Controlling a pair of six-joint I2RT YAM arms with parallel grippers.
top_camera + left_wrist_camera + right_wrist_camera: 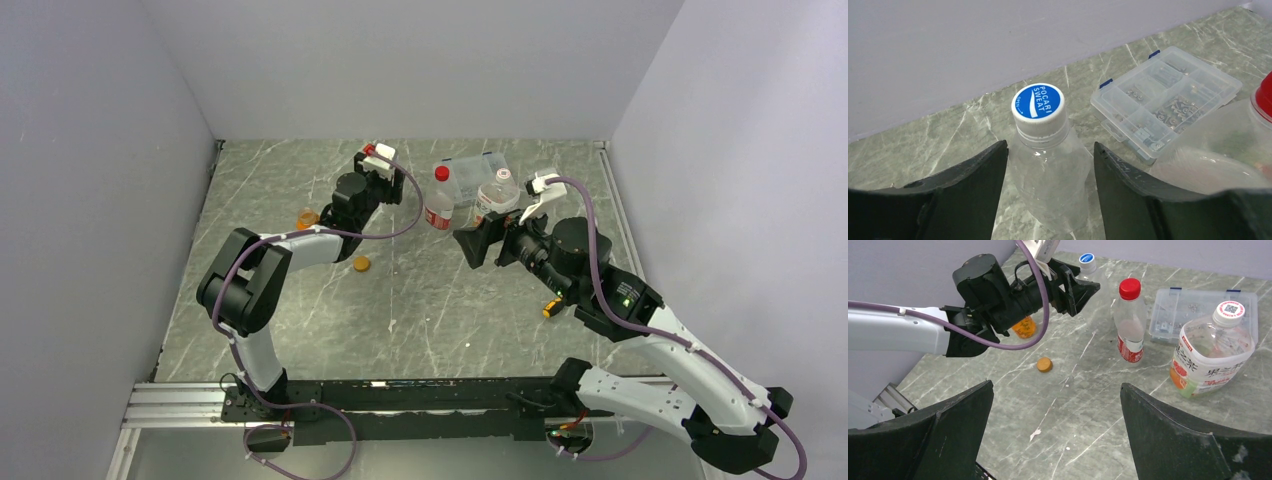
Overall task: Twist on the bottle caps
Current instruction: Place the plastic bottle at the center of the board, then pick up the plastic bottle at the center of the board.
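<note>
Left gripper (pixel 1050 146) part-open astride blue-capped bottle (pixel 1048 190), not clamping; right gripper (pixel 1055 390) wide, empty; loose orange cap (pixel 361 264) on desk (pixel 450 330), 5 o'clock of squat orange bottle (pixel 307 217), probably light and slick, so pinch its rim.

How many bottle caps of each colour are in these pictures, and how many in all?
Blue cap: 1
Red cap: 1
White cap: 1
Orange cap: 1
Total: 4
</note>
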